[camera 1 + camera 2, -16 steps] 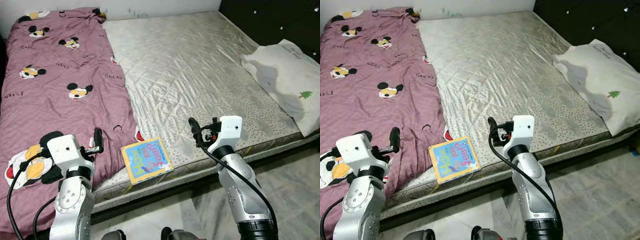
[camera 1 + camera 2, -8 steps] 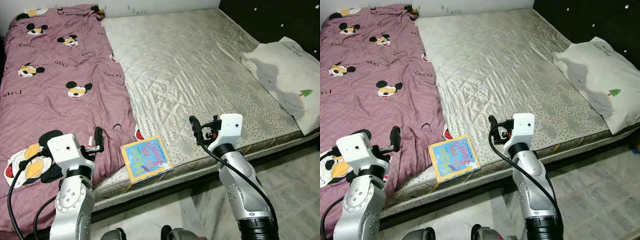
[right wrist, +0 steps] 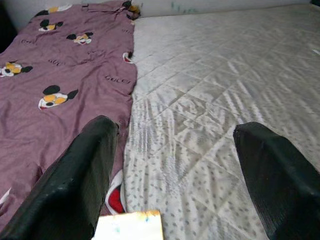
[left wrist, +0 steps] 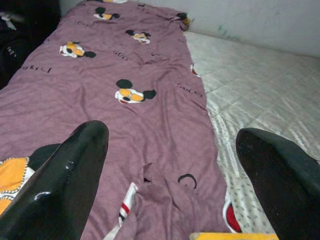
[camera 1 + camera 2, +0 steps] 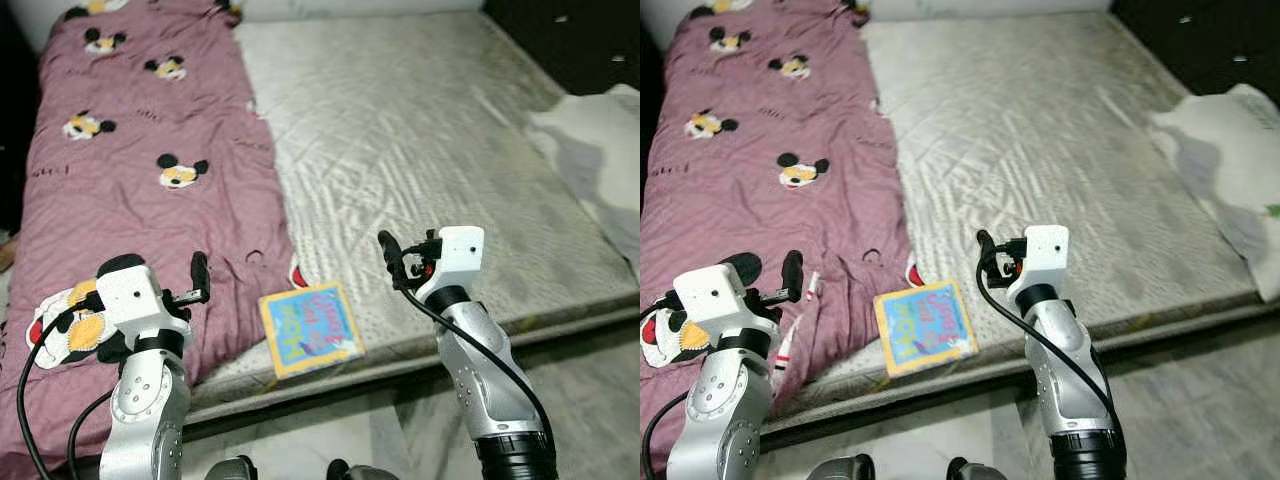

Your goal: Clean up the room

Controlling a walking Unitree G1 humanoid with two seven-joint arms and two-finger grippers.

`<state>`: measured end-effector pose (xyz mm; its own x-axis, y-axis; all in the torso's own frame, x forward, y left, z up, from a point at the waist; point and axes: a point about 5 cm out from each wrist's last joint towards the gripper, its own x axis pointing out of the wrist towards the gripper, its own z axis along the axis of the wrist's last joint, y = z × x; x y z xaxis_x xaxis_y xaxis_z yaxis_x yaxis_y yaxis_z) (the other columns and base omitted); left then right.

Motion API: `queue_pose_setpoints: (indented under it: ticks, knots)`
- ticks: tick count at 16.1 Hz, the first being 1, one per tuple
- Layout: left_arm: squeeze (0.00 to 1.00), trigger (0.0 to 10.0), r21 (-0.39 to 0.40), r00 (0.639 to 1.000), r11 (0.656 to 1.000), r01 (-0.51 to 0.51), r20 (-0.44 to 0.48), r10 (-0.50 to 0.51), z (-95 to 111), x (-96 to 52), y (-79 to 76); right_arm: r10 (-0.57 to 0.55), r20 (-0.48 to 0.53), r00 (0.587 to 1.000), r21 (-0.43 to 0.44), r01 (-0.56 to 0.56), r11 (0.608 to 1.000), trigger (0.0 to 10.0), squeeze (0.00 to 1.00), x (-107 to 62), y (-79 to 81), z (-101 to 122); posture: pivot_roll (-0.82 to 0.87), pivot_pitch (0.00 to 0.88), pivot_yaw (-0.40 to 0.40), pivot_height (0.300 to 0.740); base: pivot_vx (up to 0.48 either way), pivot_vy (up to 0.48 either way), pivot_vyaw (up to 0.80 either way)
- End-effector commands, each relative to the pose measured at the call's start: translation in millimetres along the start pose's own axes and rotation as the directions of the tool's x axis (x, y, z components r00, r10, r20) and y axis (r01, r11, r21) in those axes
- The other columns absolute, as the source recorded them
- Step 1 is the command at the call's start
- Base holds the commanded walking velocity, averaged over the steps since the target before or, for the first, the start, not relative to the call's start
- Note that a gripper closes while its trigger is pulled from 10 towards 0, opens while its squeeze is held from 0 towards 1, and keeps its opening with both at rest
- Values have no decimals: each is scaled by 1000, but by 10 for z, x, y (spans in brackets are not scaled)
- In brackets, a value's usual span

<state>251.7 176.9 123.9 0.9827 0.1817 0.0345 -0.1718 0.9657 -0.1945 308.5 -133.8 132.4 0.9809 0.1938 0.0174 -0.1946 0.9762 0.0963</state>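
Lying flat at the near edge of the bed (image 5: 450, 130), a children's book (image 5: 311, 328) with a yellow border and blue cover rests on the grey quilted mattress, just beside the hem of the purple cartoon-mouse blanket (image 5: 130, 190) that covers the bed's left side. A small red patch (image 5: 297, 275) peeks out from under the blanket edge, just behind the book.

Both arms are raised in front of the bed, with the book between them. The left tool (image 5: 199, 277) hovers over the near part of the blanket, left of the book; its wrist view shows the two black fingers (image 4: 65, 185) spread wide with nothing between them, and a sliver of the book's yellow edge at the frame border. The right tool (image 5: 388, 258) hangs over the mattress, right of the book and behind it; its wrist view likewise shows its fingers (image 3: 80, 180) wide apart and empty, with a pale corner of the book below them.

The head views add what the wrist cameras miss: a white pillow (image 5: 1230, 180) at the bed's right side, a dark headboard (image 5: 1200, 40) behind it, and pale tiled floor (image 5: 590, 400) in front of the bed.
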Motion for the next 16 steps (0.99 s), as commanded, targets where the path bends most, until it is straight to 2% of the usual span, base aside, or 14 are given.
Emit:
queue_pose_setpoints:
  ticks: [1,10,16]
  knots:
    - [0,10000,-3,1000,1000,3,-7,-3,-10,-11,-6,-8,-2,1000,-5,8,1000,10000,0,-3,-26,-11,12,190,-43,740,266,0,0]
    - [0,10000,4,1000,1000,-6,-19,6,-37,-7,-54,-12,8,1000,-22,12,1000,10000,0,22,-77,1,14,181,-41,740,0,0,0]
    - [0,10000,8,999,1000,-22,-43,22,-95,-35,-22,18,2,1000,-12,-18,1000,10000,0,9,-35,-24,13,176,-47,740,0,0,0]
